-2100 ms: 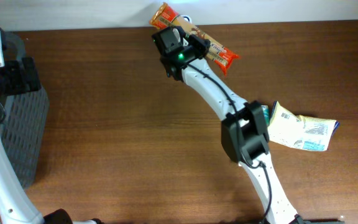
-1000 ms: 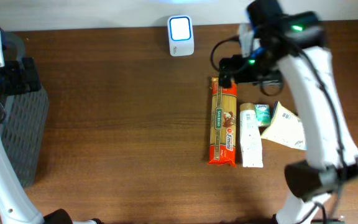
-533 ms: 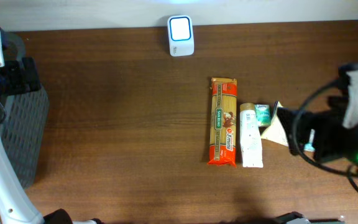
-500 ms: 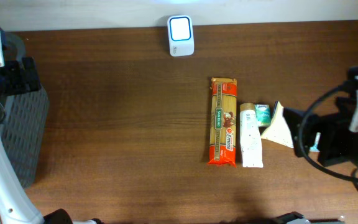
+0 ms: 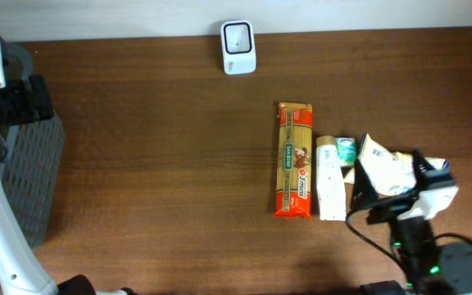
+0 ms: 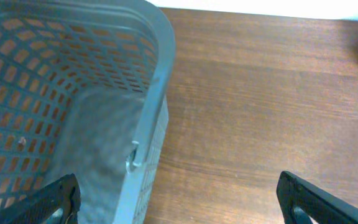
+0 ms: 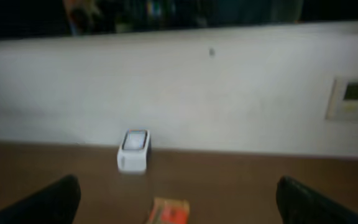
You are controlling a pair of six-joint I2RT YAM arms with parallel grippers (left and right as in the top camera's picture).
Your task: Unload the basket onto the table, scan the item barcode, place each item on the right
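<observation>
While left end effector (image 6: 179,200), right end effector (image 7: 179,200) gape: one scanner (image 5: 238,37), one pasta pack (image 5: 294,160), one tube (image 5: 330,180).

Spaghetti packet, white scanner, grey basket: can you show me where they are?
spaghetti packet (image 5: 294,160): overhead view, on the middle of its label.
white scanner (image 5: 238,37): overhead view, on its front window.
grey basket (image 6: 163,50): left wrist view, on its rim.

The right arm (image 5: 429,197) has dropped the spaghetti packet (image 5: 294,160) from up by the scanner (image 5: 238,47). It now lies flat mid-table (image 5: 154,180). The arm has swung back to the near right corner, uncovering the cream pouch (image 5: 381,162). The scanner's screen has gone from bright to dim.
</observation>
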